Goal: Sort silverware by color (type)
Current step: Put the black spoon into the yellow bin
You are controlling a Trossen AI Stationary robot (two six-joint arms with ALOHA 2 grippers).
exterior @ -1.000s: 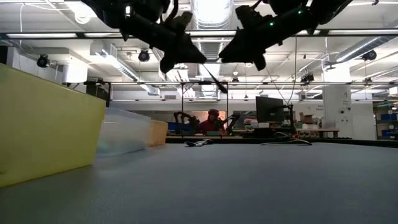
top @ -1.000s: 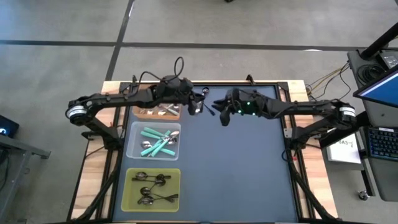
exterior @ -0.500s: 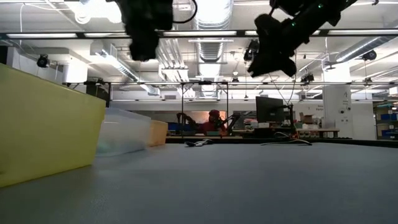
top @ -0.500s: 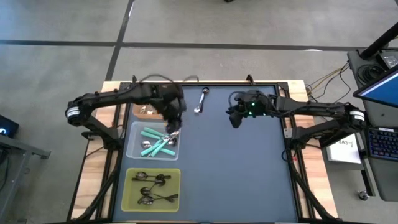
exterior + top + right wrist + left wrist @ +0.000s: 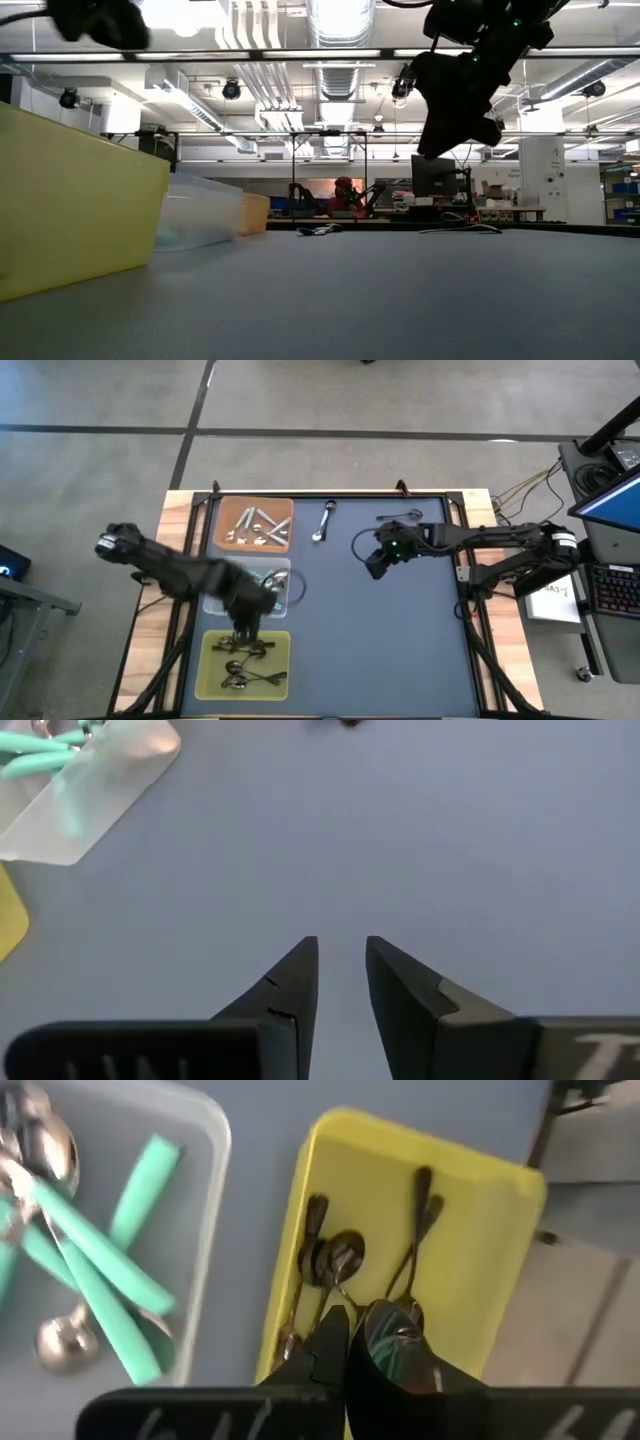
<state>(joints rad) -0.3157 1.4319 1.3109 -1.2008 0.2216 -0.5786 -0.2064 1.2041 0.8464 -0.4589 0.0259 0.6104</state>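
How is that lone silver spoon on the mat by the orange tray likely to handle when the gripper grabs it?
The silver spoon looks like rigid polished metal, so probably stiff but slippery. It lies flat on the mat, so pinching the thin handle may be awkward. Its rounded bowl might let it rock or pivot if nudged.

Your two arms are dark, slender and jointed, with silver collars near the bases; green lights glow on the right wrist.
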